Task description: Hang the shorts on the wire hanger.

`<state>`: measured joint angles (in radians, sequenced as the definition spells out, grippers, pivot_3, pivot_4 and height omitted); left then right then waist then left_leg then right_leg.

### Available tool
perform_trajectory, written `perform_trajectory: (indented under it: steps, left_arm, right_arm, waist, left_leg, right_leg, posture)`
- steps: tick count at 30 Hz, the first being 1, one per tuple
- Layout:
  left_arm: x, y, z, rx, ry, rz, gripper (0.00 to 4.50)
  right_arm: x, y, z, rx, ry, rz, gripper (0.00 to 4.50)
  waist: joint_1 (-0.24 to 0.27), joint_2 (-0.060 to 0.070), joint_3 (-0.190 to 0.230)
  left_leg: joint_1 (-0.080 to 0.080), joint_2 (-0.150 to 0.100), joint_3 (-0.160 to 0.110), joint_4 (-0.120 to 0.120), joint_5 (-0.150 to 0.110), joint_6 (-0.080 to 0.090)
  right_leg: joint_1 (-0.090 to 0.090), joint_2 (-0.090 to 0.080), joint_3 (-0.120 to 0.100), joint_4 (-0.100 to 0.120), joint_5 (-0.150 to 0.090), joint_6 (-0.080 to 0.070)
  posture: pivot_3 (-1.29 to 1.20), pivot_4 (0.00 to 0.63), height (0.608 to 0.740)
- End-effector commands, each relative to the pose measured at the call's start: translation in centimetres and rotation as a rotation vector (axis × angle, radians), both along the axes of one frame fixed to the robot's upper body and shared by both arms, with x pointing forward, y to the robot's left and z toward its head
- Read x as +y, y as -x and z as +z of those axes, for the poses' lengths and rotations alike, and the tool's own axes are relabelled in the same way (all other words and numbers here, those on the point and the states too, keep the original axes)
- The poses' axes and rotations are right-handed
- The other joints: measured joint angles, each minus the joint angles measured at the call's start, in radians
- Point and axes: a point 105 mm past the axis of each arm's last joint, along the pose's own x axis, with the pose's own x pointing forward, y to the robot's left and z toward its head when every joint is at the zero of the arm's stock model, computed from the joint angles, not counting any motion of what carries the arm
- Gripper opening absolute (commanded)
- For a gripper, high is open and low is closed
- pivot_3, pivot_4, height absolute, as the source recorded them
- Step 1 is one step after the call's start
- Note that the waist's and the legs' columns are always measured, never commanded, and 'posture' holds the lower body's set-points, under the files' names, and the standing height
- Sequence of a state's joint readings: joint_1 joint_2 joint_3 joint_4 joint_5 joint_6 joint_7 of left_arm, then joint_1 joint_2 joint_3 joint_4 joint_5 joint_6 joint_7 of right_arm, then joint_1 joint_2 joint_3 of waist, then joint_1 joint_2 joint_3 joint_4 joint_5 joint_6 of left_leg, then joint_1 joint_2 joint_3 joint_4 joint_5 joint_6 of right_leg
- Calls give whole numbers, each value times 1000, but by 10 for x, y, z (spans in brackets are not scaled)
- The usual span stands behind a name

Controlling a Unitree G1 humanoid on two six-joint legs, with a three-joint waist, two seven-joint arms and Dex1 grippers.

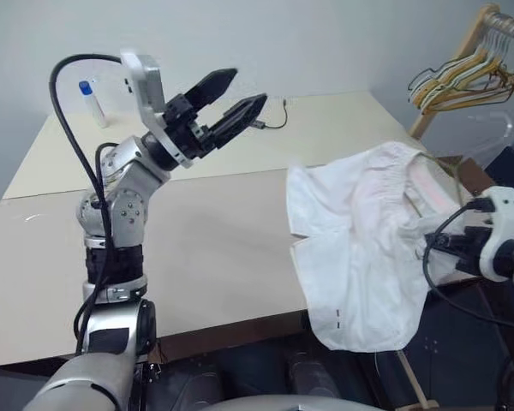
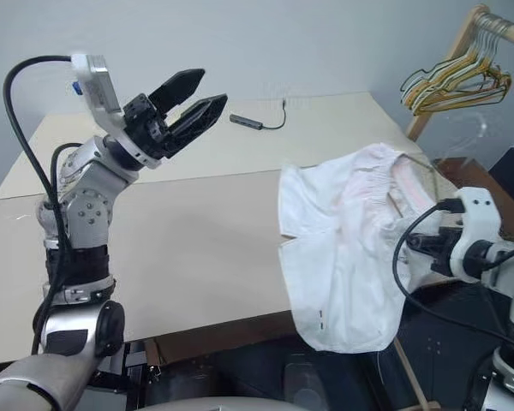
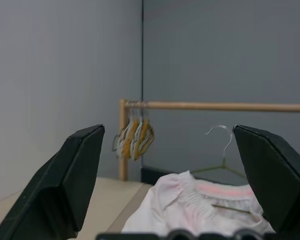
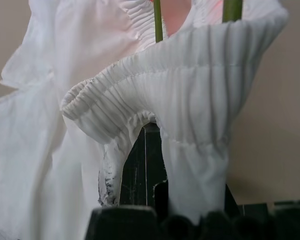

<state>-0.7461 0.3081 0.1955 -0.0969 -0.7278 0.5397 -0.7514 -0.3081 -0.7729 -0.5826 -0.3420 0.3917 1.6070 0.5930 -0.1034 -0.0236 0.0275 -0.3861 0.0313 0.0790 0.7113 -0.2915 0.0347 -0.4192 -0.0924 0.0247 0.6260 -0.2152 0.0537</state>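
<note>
- Beige flat table [image 1: 197,248], grey wall behind.
- Right gripper [image 4: 150,165] pinches the gathered waistband of the white thin-fabric shorts [image 1: 360,257], which drape over the table's right edge.
- Thin grey wire hanger [image 3: 222,155] sits inside the waistband.
- Left gripper [image 1: 231,96] raised, fingers spread, empty.
- Wooden rail [image 3: 215,106] with bunched yellow hangers [image 1: 458,81] farthest.

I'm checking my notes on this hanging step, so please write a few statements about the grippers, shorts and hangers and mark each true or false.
1. The left gripper is open and empty. True.
2. The right gripper is open. False: it is shut on the shorts at the waistband.
3. The shorts lie flat in the middle of the table. False: they drape over its right edge, partly lifted.
4. Bunched hangers hang on a wooden rail. True.
5. The wire hanger has its hook above the shorts' waistband. True.
</note>
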Motion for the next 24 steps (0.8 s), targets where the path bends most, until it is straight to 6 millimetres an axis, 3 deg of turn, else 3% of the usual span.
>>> perform_trajectory:
  steps: [1, 10, 14, 24]
  left_arm:
    - [-9, 13, 18, -37, 25, -27, 4485]
    - [-11, 17, 16, -42, -48, -24, 4485]
    - [-11, 19, 16, -40, -61, -37, 4485]
    - [-19, 27, 10, -34, -81, -95, 4485]
  right_arm:
    - [-41, -5, 30, -80, 40, -225, 0]
    - [-86, -30, 84, -145, -39, -573, 0]
    - [-93, -37, 93, -135, -40, -642, 0]
    - [-140, -35, 93, -135, -141, -917, 0]
  waist:
    - [-11, 4, -3]
    - [-57, 11, -7]
    - [-68, 11, -7]
    - [-69, 12, -6]
  left_leg:
    - [1, -1, 0, -1, 0, 0]
    - [6, -1, 2, -5, 0, 0]
    - [7, -2, 3, -8, 0, 0]
    - [8, -3, 6, -11, 0, 0]
  right_leg:
    - [1, 0, 1, 0, 0, 0]
    - [3, 1, 6, -1, -1, 0]
    - [3, 1, 8, -2, -1, 0]
    - [2, 1, 12, -3, -1, 1]
  posture:
    - [-197, 0, 740]
    - [-176, 0, 740]
    - [-170, 0, 740]
    - [-152, 0, 740]
